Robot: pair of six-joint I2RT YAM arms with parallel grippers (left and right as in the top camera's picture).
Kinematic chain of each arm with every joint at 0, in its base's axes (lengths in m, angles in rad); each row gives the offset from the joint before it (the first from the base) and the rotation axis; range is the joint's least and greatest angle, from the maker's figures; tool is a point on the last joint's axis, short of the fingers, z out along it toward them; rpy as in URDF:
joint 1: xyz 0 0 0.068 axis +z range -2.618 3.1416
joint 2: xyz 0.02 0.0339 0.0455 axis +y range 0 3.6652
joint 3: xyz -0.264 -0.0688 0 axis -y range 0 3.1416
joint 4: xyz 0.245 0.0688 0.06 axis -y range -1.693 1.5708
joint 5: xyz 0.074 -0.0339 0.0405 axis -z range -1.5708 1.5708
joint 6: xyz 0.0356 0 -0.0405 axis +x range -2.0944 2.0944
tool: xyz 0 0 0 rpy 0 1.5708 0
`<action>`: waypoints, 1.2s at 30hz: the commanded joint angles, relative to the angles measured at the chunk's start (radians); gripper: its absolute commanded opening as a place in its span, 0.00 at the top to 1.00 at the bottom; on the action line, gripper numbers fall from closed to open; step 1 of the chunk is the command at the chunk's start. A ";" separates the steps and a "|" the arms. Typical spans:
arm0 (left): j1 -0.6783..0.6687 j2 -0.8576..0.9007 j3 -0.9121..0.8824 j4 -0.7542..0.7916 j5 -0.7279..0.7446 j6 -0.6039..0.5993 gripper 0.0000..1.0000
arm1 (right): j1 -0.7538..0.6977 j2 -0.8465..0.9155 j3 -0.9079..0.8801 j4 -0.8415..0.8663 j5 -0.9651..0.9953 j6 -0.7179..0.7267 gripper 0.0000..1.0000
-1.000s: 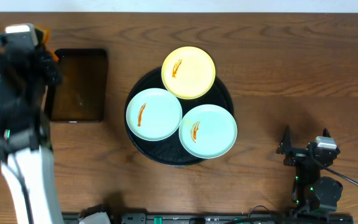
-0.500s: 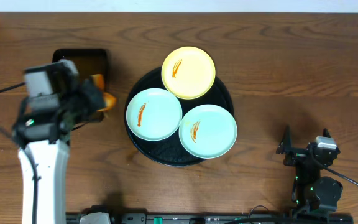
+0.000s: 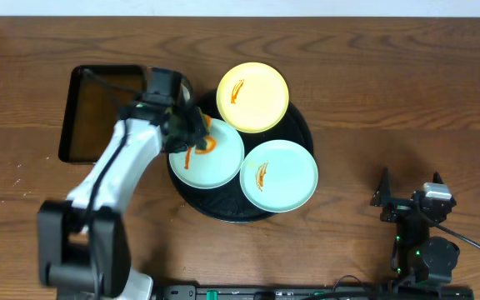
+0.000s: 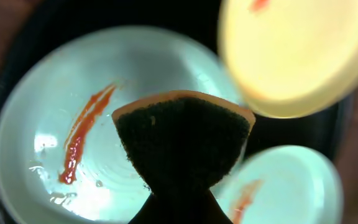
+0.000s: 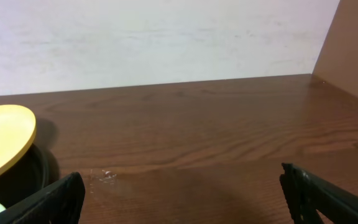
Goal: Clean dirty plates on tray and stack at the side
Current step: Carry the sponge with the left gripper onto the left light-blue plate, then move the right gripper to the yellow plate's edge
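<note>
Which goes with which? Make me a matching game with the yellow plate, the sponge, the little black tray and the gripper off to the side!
Things:
1. yellow plate
2. sponge
3. rectangular tray
4. right gripper

Where or how:
A. open, away from every plate
B. on the far side of the round tray
C. held over a mint-blue plate
D. beside the round tray, on its left

Pairs: 1-B, 2-C, 3-D, 4-A

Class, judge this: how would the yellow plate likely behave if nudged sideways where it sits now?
The yellow plate overhangs the tray rim, apparently tilted, so it may rock or tip. The matte, dry-looking tray suggests it won't slide easily.
</note>
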 commanded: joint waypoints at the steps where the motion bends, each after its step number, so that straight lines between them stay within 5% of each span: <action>1: -0.016 0.071 -0.005 -0.004 -0.011 -0.003 0.93 | -0.008 -0.002 -0.002 -0.004 0.006 -0.007 0.01; 10: -0.020 0.152 -0.005 -0.008 -0.011 -0.002 0.92 | -0.008 -0.002 -0.002 -0.004 0.006 -0.007 0.01; 15: -0.019 0.152 -0.005 -0.004 -0.011 -0.002 0.83 | -0.008 -0.002 -0.002 -0.003 0.027 -0.032 0.01; 18: -0.019 0.152 -0.005 0.000 -0.012 -0.002 0.66 | -0.008 -0.002 -0.002 0.064 0.031 -0.025 0.01; 20: -0.019 0.152 -0.005 0.000 -0.012 -0.002 0.52 | -0.008 -0.002 -0.002 0.098 -0.067 0.058 0.01; 25: -0.019 0.152 -0.005 0.000 -0.011 0.070 0.39 | -0.007 -0.002 -0.002 0.176 -0.299 0.204 0.01; 32: -0.019 0.152 -0.005 0.003 -0.012 0.085 0.35 | -0.007 0.001 0.025 0.467 -0.494 0.254 0.01; 36: -0.019 0.152 -0.005 0.003 -0.012 0.085 0.32 | -0.007 0.063 0.175 0.386 -0.521 0.237 0.01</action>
